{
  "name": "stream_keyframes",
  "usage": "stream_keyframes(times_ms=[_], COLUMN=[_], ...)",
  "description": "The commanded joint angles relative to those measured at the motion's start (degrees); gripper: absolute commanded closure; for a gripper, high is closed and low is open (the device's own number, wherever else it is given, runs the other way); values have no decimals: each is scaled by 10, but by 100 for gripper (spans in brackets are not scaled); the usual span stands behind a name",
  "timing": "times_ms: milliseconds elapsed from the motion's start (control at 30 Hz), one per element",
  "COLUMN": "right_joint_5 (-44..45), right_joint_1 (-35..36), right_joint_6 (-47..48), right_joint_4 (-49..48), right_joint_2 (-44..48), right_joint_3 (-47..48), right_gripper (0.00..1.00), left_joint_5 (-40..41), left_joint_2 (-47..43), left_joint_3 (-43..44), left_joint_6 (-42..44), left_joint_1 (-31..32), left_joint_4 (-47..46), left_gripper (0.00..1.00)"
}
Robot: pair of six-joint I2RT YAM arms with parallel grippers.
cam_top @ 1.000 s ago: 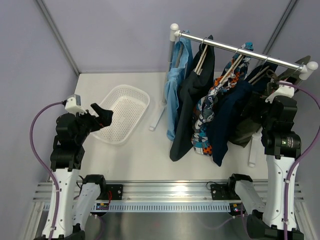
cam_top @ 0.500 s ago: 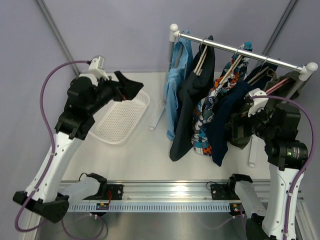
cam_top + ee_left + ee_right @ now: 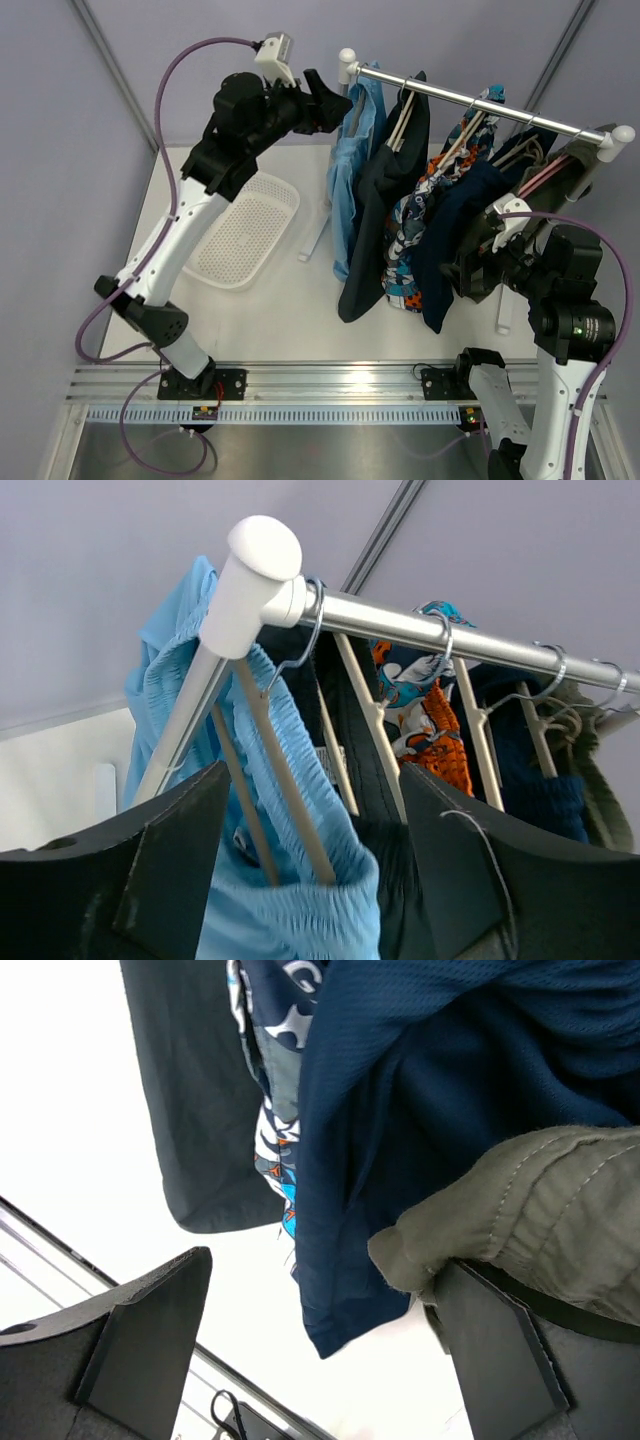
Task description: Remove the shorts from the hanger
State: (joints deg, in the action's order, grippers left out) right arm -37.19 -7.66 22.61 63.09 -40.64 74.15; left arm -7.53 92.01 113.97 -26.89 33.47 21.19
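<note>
Above a white table (image 3: 290, 300), clothes hang on a rail (image 3: 480, 100). The left gripper (image 3: 338, 102), fingers spread, frames the light blue shorts (image 3: 350, 170). The right gripper (image 3: 325, 1260) gapes wide beside the navy shorts (image 3: 455, 235).

Bright, even light falls from above. The white bench (image 3: 270, 310) glows, and in the right wrist view it is washed out to plain white. Shadows under the clothes are soft and pale. The rail (image 3: 420, 630) has a shiny streak. The dark fingers (image 3: 130, 880), close up, look a little blurry. The top view is sharp.
</note>
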Motion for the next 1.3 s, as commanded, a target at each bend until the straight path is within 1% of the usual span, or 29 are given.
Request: stream_keyframes(times_ms=[0, 33, 167, 300, 400, 533, 700, 867, 967, 1067, 1100, 1200, 1233, 1267], right_joint_5=[-18, -15, -8, -6, -5, -5, -4, -3, -3, -3, -3, -3, -3, -3], right_joint_1=[0, 0, 0, 0, 0, 0, 0, 0, 0, 0, 0, 0, 0, 0], right_joint_6=[-22, -26, -42, -53, -56, -63, -69, -78, -85, -88, -90, -93, -95, -96], right_joint_4=[5, 5, -6, -14, -18, -22, -27, -31, -34, -38, -39, -38, -37, -38], right_joint_2=[20, 22, 39, 47, 46, 46, 48, 47, 47, 46, 47, 46, 45, 45], right_joint_3=[-7, -13, -28, -34, -34, -36, -37, -30, -26, -22, -20, -10, -3, 0], right_gripper=[0, 1, 1, 1, 1, 0, 0, 0, 0, 0, 0, 0, 0, 0], left_joint_5=[42, 45, 65, 108, 117, 127, 148, 207, 224, 224, 224, 226, 226, 224], left_joint_2=[47, 68, 99, 108, 119, 134, 152, 169, 177, 183, 183, 178, 176, 172], left_joint_3=[84, 93, 127, 128, 129, 136, 149, 156, 163, 172, 173, 177, 178, 179], left_joint_6=[27, 32, 53, 85, 97, 112, 139, 165, 178, 184, 183, 182, 181, 180], left_joint_1=[12, 16, 30, 47, 54, 62, 75, 83, 86, 87, 88, 90, 91, 91], left_joint_4=[14, 17, 36, 49, 55, 65, 88, 110, 117, 119, 119, 110, 107, 104], left_gripper=[28, 30, 39, 46, 52, 55, 55, 55, 58, 68, 74, 84, 90, 93])
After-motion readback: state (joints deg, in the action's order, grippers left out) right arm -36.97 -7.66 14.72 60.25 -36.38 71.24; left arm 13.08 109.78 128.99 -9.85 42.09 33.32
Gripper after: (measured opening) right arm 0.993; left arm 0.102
